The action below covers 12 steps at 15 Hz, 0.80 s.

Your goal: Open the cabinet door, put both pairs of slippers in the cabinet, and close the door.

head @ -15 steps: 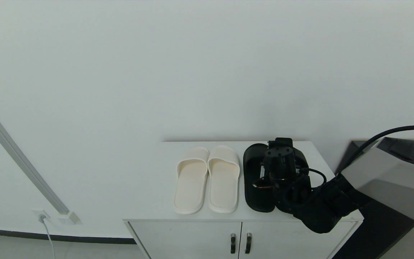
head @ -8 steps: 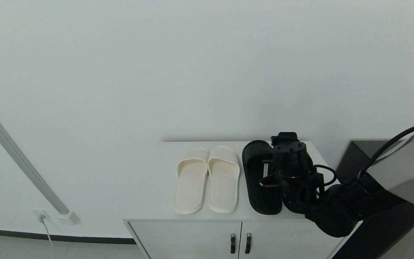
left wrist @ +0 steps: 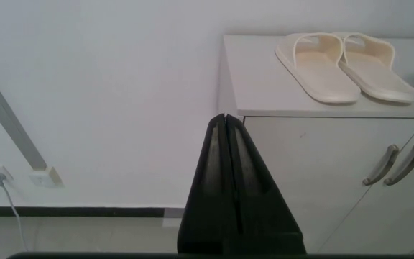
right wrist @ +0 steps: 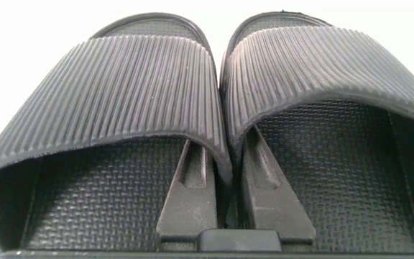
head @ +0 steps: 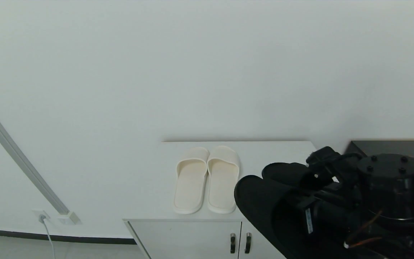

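My right gripper (right wrist: 225, 162) has its jaws clamped on the touching inner straps of the black slippers (right wrist: 142, 86), one finger inside each. It holds the pair in the air by the right front corner of the cabinet (head: 185, 235). The white slippers (head: 207, 180) sit on top, near the front edge, and the doors are closed. My left gripper (left wrist: 226, 137) is pressed closed on nothing, out beyond the cabinet's left side.

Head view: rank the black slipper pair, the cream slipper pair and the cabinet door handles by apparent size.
1. Black slipper pair: held close to the camera, so its lead may be only nearness.
2. Cream slipper pair.
3. Cabinet door handles.
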Available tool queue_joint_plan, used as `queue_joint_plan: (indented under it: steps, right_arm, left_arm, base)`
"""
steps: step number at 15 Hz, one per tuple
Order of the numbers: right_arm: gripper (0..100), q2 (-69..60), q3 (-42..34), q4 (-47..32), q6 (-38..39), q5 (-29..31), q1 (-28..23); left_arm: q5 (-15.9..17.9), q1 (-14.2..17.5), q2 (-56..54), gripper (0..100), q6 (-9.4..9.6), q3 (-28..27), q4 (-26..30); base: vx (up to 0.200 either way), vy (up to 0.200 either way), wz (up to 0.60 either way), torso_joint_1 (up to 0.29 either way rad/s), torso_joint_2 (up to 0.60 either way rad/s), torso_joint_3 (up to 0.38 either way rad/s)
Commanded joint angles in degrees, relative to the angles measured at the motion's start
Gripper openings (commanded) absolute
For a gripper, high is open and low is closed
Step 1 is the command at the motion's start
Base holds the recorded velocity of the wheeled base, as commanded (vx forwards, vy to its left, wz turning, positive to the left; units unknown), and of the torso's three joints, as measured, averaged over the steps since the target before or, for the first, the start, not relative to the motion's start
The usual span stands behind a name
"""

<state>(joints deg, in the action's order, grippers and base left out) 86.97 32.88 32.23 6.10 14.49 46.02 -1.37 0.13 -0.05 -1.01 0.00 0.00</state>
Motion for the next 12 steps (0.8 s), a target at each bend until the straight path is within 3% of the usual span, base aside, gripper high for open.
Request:
queue_joint_plan:
  steps: [1, 4, 12]
  right_arm:
    - [0, -5.5, -1.7, -0.2, 0.1, -0.2, 1.1]
    - [0, -6.1, -2.3, -0.1, 0.0, -0.3, 1.3]
    - [0, -6.1, -3.3, 0.0, 0.0, -0.3, 1.7]
  left_arm:
    - [0.0, 0.0, 0.0, 0, -0.04, 0.0, 0.0]
    - [0.0, 0.0, 0.0, 0, 0.13, 0.0, 0.0]
    - [0.0, 0.0, 0.1, 0, -0.04, 0.0, 0.0]
  base:
    - [0.000, 0.000, 0.00, 0.000, 0.00, 0.000]
    - [0.000, 0.000, 0.00, 0.000, 0.00, 0.000]
    - [-0.200, 0.000, 0.00, -0.002, 0.00, 0.005]
